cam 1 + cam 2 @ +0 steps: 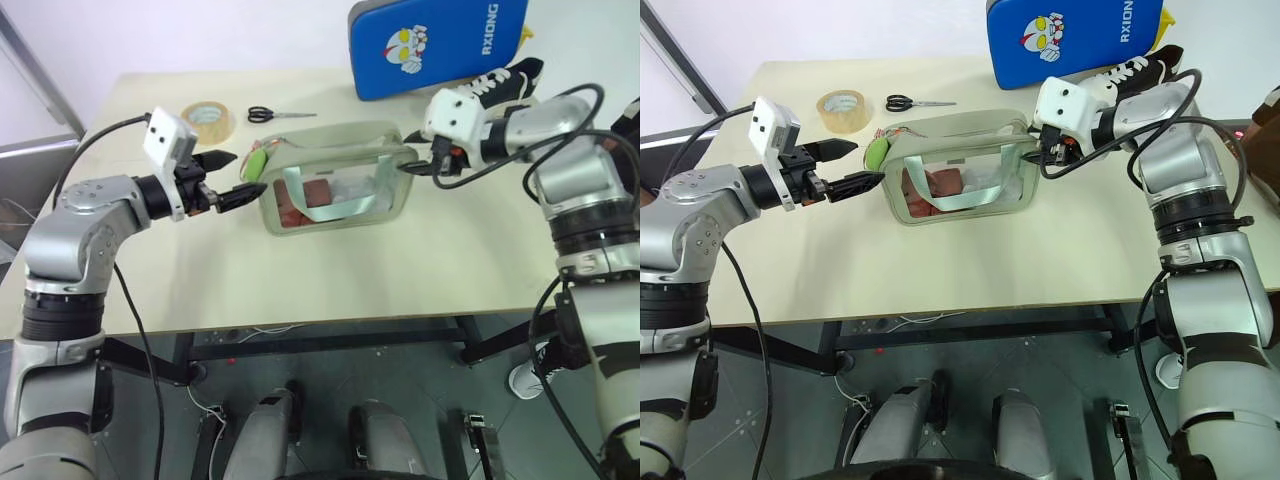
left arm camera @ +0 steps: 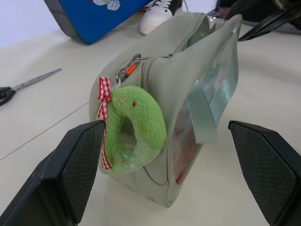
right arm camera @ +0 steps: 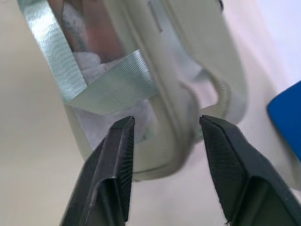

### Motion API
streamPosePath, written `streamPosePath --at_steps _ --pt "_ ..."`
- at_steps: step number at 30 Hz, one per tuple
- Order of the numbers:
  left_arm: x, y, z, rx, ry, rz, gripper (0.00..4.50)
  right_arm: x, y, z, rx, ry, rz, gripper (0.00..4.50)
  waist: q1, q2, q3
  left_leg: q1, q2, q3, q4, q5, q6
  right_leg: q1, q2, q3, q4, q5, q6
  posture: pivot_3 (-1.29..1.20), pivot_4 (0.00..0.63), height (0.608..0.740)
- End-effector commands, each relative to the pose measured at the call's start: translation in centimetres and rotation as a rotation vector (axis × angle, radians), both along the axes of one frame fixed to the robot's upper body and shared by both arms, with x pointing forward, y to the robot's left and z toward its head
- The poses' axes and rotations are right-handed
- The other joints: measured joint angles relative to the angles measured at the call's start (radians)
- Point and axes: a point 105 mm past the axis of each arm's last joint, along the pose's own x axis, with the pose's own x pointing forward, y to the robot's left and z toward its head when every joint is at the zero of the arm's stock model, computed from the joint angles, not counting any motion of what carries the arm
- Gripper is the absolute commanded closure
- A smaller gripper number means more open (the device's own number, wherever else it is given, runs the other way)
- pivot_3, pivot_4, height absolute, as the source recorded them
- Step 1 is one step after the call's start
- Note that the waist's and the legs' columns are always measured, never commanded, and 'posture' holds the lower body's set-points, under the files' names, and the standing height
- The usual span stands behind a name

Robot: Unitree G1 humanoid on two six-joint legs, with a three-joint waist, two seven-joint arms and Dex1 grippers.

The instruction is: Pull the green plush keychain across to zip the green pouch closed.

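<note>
The green pouch [image 1: 340, 185] stands on the table, its clear window facing me. The green plush keychain [image 2: 134, 127], a fuzzy lime ring with a red checked ribbon, hangs from the zipper pull at the pouch's left end. My left gripper [image 1: 245, 173] is open at that end; the keychain sits between its fingers, close to one pad [image 2: 82, 165], and neither pad is pressing it. At the pouch's right end, my right gripper [image 3: 167, 120] is open, its fingers apart around that end's corner.
Behind the pouch lie black-handled scissors [image 1: 280, 114] and a roll of tape [image 1: 207, 120]. A blue cartoon-printed case [image 1: 435, 45] stands at the back right with a black-and-white shoe [image 1: 505, 80] beside it. The table's front edge [image 1: 330, 318] is near.
</note>
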Motion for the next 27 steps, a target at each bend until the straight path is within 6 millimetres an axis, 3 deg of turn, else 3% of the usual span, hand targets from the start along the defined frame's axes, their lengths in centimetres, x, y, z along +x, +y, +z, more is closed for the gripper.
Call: streamPosePath --at_steps 1,2,7,13,16,23,27 --pt "-0.3 0.3 1.6 0.001 -0.057 0.005 0.00 0.0 0.2 1.9 0.008 -0.062 0.016 4.14 -0.001 0.000 0.000 0.000 0.000 0.000 0.000 0.000 0.000 0.000 0.000 0.000 0.000 0.000 0.000 0.00 0.150 0.740" --pt "-0.3 0.4 1.5 0.001 -0.056 0.010 0.00 0.0 0.3 1.9 0.007 -0.062 0.019 4.48 -0.001 0.000 0.000 0.000 0.000 0.000 0.000 0.000 0.000 0.000 0.000 0.000 0.000 0.000 0.000 0.00 0.150 0.740" --pt "-0.2 0.1 1.0 0.003 -0.048 0.011 0.00 -0.3 0.5 1.6 0.000 -0.046 0.047 4.48 -0.001 0.000 0.000 0.000 0.000 0.000 0.000 0.000 0.000 0.001 0.000 0.000 0.000 0.000 0.000 0.00 0.150 0.740" --pt "1.4 0.0 0.5 -0.044 -0.042 0.060 0.00 -1.1 0.6 1.2 -0.027 -0.027 0.081 4.48 0.000 0.000 0.000 0.001 0.000 0.000 0.001 0.000 0.000 0.001 0.000 0.000 0.001 0.000 0.000 0.00 0.150 0.740" --pt "2.1 0.2 0.3 -0.065 -0.036 0.072 0.89 -1.0 0.6 1.2 -0.025 -0.028 0.076 4.50 0.000 0.000 0.000 0.000 0.000 0.000 0.001 0.000 0.000 0.002 0.000 0.000 0.001 0.000 0.000 0.00 0.150 0.740" --pt "2.5 0.2 -0.1 -0.060 -0.022 0.051 4.42 -1.0 0.7 1.3 -0.020 -0.033 0.073 4.50 0.000 0.000 0.000 0.001 0.000 0.000 0.001 0.000 0.000 0.003 0.001 0.000 0.001 0.000 0.000 0.00 0.150 0.740" --pt "2.4 0.1 0.1 -0.070 -0.029 0.037 4.48 -1.0 0.6 1.4 -0.017 -0.036 0.070 4.50 0.000 0.000 0.000 0.000 0.000 0.000 0.001 0.000 0.000 0.002 0.000 0.000 0.001 0.000 0.000 0.00 0.150 0.740"
